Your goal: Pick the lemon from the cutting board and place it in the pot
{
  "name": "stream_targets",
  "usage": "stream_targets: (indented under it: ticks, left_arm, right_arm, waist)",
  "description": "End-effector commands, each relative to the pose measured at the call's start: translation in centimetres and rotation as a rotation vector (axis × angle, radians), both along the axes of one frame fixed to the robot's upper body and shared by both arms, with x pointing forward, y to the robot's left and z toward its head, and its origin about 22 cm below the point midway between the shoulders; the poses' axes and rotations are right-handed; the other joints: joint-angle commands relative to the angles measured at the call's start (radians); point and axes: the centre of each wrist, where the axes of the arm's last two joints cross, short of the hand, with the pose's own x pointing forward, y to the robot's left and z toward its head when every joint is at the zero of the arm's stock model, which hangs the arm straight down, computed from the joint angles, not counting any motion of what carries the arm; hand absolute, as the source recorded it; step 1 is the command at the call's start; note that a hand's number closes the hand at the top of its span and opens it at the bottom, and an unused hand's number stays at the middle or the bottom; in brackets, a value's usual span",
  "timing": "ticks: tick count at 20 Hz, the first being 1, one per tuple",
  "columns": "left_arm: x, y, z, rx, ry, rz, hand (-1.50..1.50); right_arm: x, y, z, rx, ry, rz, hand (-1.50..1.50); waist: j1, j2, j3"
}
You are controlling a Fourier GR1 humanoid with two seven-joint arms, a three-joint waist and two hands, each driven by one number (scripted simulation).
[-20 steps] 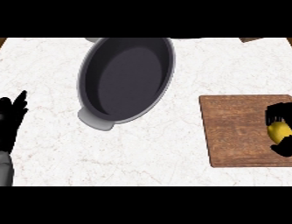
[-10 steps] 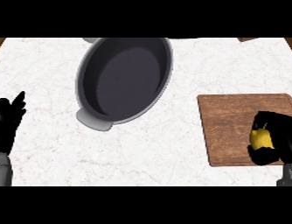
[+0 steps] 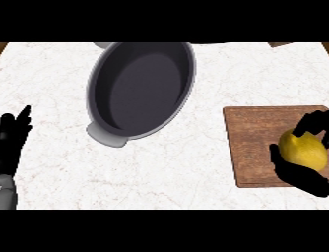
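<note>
A yellow lemon shows over the right side of the wooden cutting board. My right hand is curled round it, thumb on the left and fingers over the top and right, so part of the fruit is hidden. A dark grey oval pot with a small handle at its near end stands on the marble counter, up and to the left of the board. Its inside holds nothing. My left hand rests open at the left edge, fingers pointing up, far from the pot.
The white marble counter runs across the whole view, with brown wood strips at the far left and right edges. A small brown object sits at the top right corner.
My right hand has drawn towards the left and nearer me with the lemon, and more of the fruit now shows between thumb and fingers. The left hand and the pot have hardly shifted.
</note>
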Motion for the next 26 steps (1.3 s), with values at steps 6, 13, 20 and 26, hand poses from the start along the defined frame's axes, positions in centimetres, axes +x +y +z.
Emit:
stream_targets:
  ticks: [6,13,20,26]
  left_arm:
    - [0.3,-0.3,0.9,0.016,-0.003,-0.016,0.0]
    - [1.1,-0.6,0.0,-0.001,-0.006,-0.026,0.0]
    - [0.7,0.0,-1.4,0.002,-0.012,-0.03,0.0]
    - [2.2,-1.1,-0.3,0.006,-0.031,-0.047,0.0]
  right_arm:
    - [-2.7,4.8,8.3,0.018,-0.282,0.059,1.5]
    - [0.2,11.2,12.9,0.033,-0.154,0.196,1.5]
    - [6.7,14.9,14.6,0.106,-0.04,0.173,1.5]
    - [11.4,17.9,13.9,0.113,0.055,0.191,1.5]
  waist:
    - [0.016,0.005,0.0]
    - [0.02,0.006,-0.001]
    - [0.028,0.011,0.0]
    - [0.027,0.012,0.0]
